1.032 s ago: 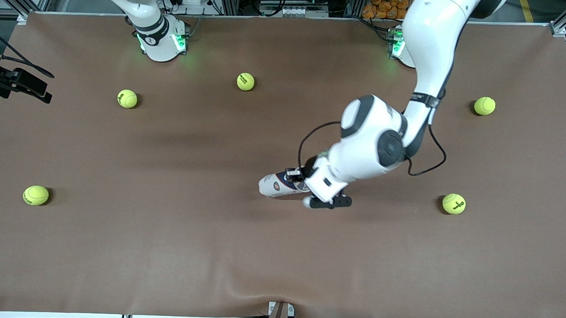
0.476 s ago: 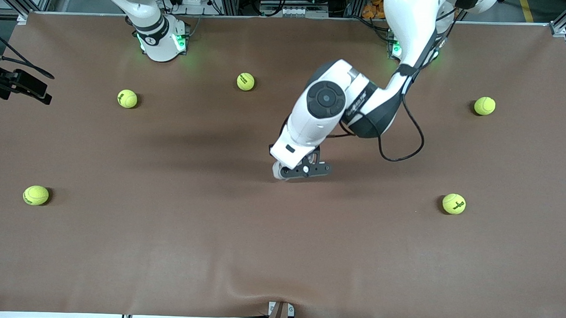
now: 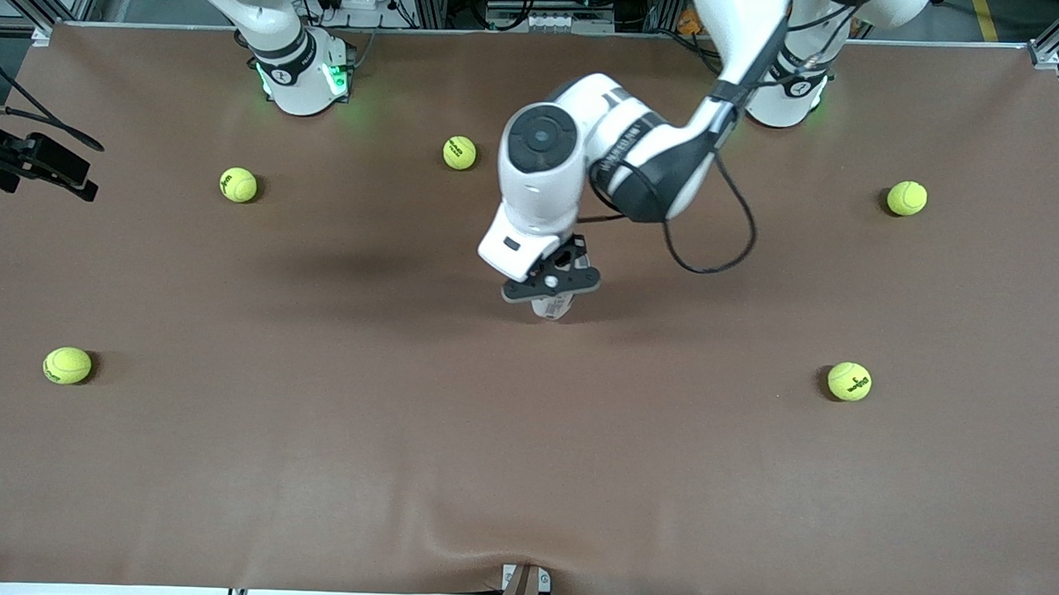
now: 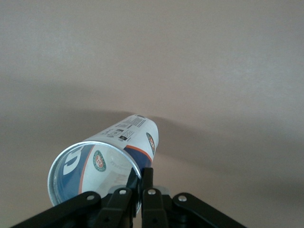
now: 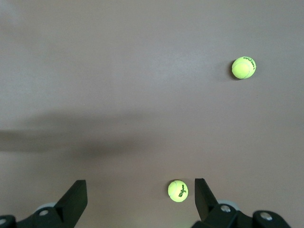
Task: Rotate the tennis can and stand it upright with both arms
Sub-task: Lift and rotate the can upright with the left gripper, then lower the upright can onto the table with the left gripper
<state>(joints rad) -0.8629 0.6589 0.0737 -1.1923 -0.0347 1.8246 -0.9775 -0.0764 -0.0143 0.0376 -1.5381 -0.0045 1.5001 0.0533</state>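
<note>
Aloft since the earlier frame, the tennis can (image 4: 111, 156) has moved level toward the back, still hanging mid-worktop. Left gripper (image 4: 140, 183), jaws clenched on the can's open metallic rim; the can's long axis runs from the jaws down toward the worktop, tilted, closed end lowest. Left arm elbow bent, wrist down. Right gripper (image 5: 140, 192) waits, jaws spread, a tennis ball (image 5: 177, 191) on the worktop between them, another (image 5: 243, 67) well apart.

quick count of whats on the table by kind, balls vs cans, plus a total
tennis balls: 5
tennis can: 1, gripped at its rim by the left pincer
total: 6
</note>
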